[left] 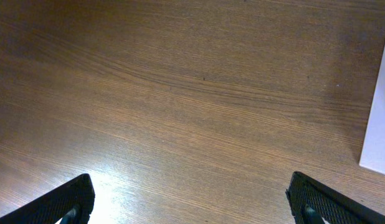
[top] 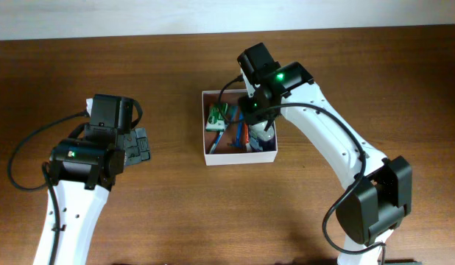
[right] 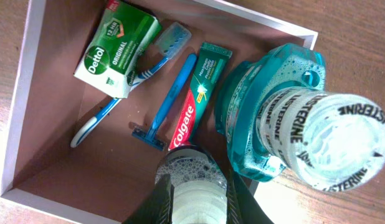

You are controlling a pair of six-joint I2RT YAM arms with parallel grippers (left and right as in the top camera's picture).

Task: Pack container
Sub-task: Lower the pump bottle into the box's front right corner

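The container (top: 238, 158) sits mid-table, slightly toward the far side. It holds a green soap packet (right: 116, 48), a toothbrush (right: 174, 36), a blue razor (right: 171, 99), a toothpaste tube (right: 195, 102) and, at its right side, an upright mouthwash bottle (right: 286, 124). The right gripper (right: 199, 202) hangs over it, jaws pinching a small clear bottle (right: 192, 177). Well apart to the left, the left gripper (left: 192, 202) hovers above the table (left: 180, 93), jaws spread wide.
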